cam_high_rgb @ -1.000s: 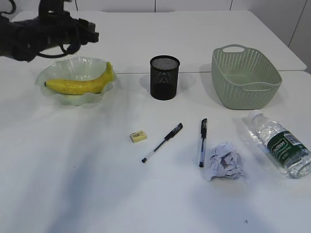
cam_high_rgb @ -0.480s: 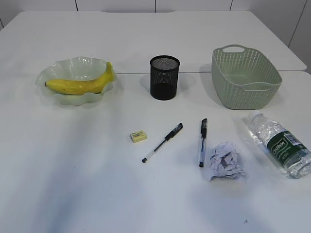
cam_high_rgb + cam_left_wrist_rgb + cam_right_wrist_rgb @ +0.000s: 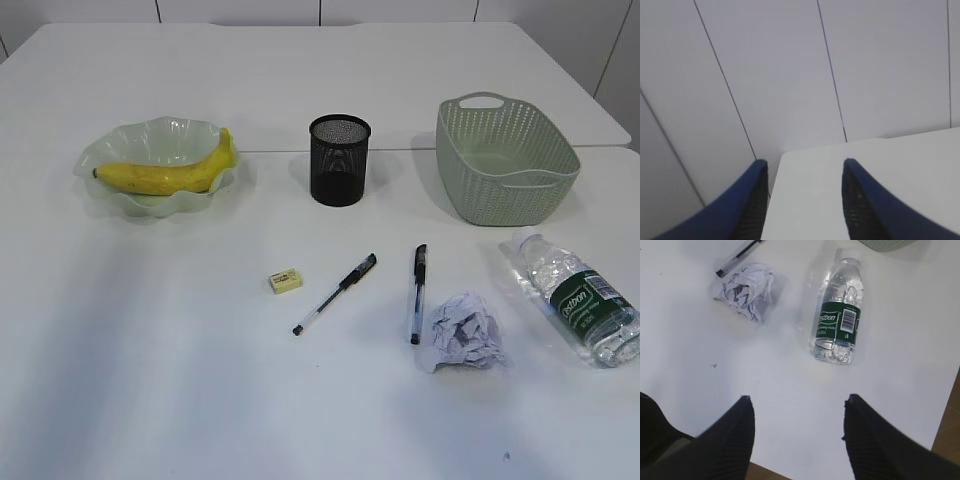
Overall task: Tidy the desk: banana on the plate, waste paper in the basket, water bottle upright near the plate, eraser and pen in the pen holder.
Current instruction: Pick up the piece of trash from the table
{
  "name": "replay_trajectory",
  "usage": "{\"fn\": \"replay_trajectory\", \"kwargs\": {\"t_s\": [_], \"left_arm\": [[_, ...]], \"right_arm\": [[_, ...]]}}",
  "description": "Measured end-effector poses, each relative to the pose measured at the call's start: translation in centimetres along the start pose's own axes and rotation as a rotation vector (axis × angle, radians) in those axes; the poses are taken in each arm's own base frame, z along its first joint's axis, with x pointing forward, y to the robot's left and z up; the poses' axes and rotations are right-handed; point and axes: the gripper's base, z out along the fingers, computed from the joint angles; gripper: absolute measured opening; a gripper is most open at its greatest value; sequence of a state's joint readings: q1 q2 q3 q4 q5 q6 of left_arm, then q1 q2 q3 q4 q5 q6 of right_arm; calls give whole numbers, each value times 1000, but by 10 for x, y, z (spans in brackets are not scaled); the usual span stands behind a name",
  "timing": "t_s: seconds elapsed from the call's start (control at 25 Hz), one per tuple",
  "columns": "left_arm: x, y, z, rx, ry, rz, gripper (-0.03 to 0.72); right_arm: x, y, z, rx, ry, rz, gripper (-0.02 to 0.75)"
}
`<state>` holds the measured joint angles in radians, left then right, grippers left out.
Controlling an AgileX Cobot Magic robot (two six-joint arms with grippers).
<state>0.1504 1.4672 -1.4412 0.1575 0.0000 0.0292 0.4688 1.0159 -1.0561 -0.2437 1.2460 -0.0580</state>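
Observation:
The banana (image 3: 165,176) lies in the pale green plate (image 3: 112,147) at the left. The black mesh pen holder (image 3: 339,160) stands in the middle. The green basket (image 3: 505,157) is at the back right. A yellow eraser (image 3: 285,281) and two pens (image 3: 335,293) (image 3: 417,292) lie in front of the holder. The crumpled paper (image 3: 465,331) (image 3: 747,290) and the water bottle (image 3: 577,297) (image 3: 838,315), lying on its side, are at the right. Neither arm shows in the exterior view. My left gripper (image 3: 802,162) is open and empty, facing a table corner and wall. My right gripper (image 3: 797,400) is open and empty, near the table's edge, short of the bottle.
The right wrist view shows a pen tip (image 3: 737,259) above the paper and the basket's rim (image 3: 885,244) at the top. The table's front edge runs under the right gripper's jaws, with brown floor (image 3: 947,435) beyond it.
One second ago the left arm hung over the plate at the back left; it has since moved out of the exterior view. Nothing on the table has moved.

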Motion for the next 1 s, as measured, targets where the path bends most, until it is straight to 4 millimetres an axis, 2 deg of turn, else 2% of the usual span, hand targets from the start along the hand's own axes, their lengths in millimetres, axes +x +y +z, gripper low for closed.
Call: {"fn": "replay_trajectory", "kwargs": {"t_s": [0.28,0.6,0.76,0.88,1.0], "left_arm": [[4,2,-4,-4,73,-2,319],[1,-23,-6,74,97,-117,317],[-2,-24,-13,84,131,-133,317],[-8,-21,-22,80,143,-104,317],[-14,-18,-31,69,149,-47,317]], "right_arm": [[0,5,0,-58,-3,40,430],[-8,16,-2,-184,-65,215,430],[-12,20,-3,-241,-104,249,430],[-16,22,4,-247,-76,280,430],[-24,25,21,-252,-8,313,430]]}}
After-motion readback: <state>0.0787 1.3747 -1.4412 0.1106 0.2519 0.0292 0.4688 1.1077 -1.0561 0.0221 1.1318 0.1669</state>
